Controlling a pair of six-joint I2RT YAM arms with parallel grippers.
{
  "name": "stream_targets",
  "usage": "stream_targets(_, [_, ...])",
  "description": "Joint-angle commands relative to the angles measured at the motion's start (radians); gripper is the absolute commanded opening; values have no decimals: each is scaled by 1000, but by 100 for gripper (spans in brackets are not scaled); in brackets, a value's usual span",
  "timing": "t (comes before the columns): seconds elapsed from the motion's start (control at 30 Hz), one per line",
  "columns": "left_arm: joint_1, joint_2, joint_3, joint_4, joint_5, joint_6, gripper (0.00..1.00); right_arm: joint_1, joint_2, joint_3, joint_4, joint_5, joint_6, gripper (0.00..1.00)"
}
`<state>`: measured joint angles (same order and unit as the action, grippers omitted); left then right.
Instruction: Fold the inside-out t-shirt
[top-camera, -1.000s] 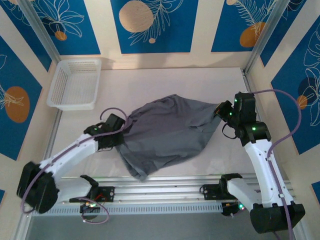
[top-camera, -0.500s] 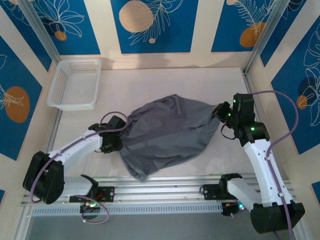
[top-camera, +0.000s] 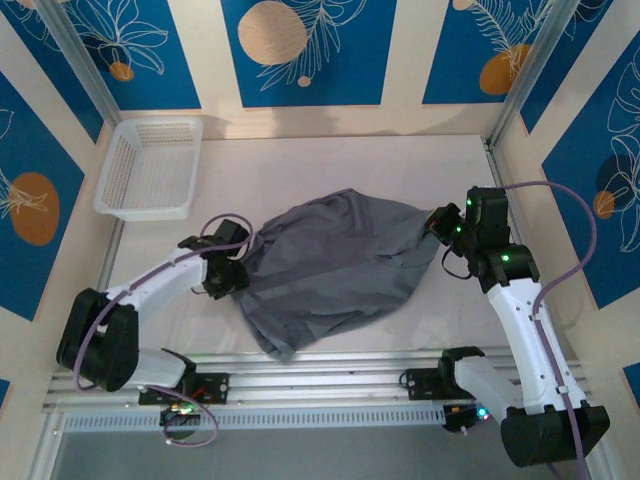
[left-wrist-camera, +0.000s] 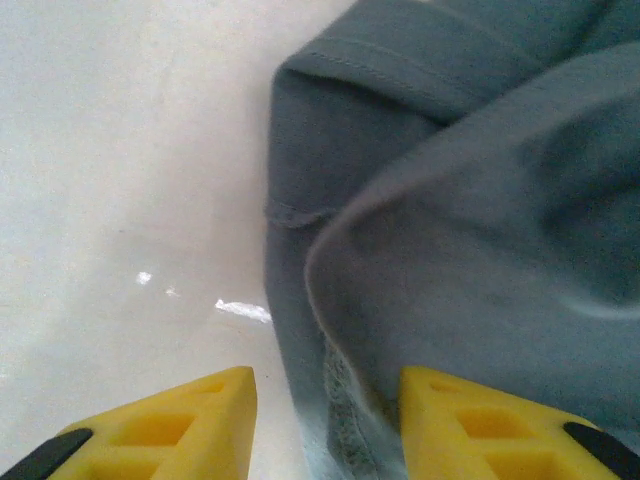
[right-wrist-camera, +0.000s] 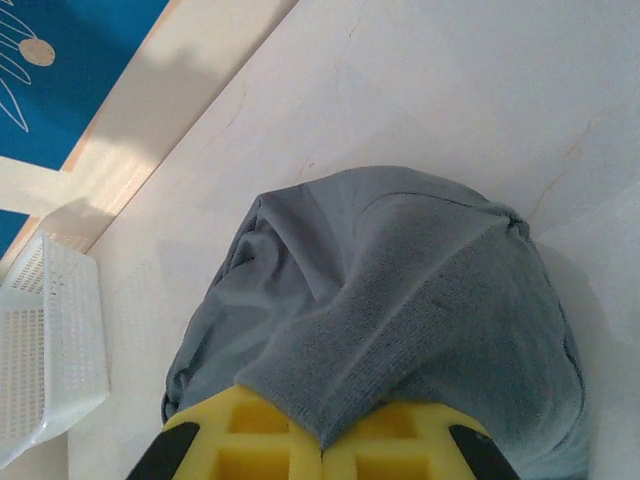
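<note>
Left tool (left-wrist-camera: 325, 388) has opened off the one t-shirt (top-camera: 330, 260); right tool (right-wrist-camera: 322, 440) pinches it.

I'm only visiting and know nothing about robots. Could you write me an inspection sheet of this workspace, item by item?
Surface: table, pale and smooth.
Job's things: grey t-shirt, crumpled in a heap mid-table, not yet folded.
Clutter: white mesh basket in the far left corner, nothing seen inside.
Grippers: left gripper open at the shirt's left edge, with cloth lying between its fingers; right gripper shut on the shirt's right edge.
Cables: purple cable loops above the left wrist; second purple cable arcs beside the right arm.
Surroundings: blue-and-cream patterned walls on three sides.
</note>
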<state>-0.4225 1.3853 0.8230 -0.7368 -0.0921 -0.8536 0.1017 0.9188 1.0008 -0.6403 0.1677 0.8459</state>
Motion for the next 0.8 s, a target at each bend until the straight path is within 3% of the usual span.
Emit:
stream_targets(0.0, [47, -1, -32, 15, 58, 17, 35, 2, -20, -5, 12, -14, 11, 0])
stream_targets(0.13, [64, -42, -63, 47, 86, 1, 21, 3, -21, -4, 8, -15, 13, 0])
stream_targets(0.3, [65, -81, -76, 73, 114, 2, 17, 5, -18, -4, 13, -17, 19, 0])
stream_targets(0.4, [68, -90, -78, 81, 127, 6, 0, 5, -16, -1, 14, -17, 21, 0])
stream_targets(0.5, [95, -156, -22, 92, 178, 38, 0, 5, -17, 35, 39, -8, 2, 0])
stream_targets(0.6, [157, -244, 243, 110, 219, 118, 0, -2, 5, 199, 145, 28, -128, 0])
stream_targets(0.77, [250, -166, 985, -9, 145, 273, 0, -33, 30, 541, 447, 114, -416, 0])
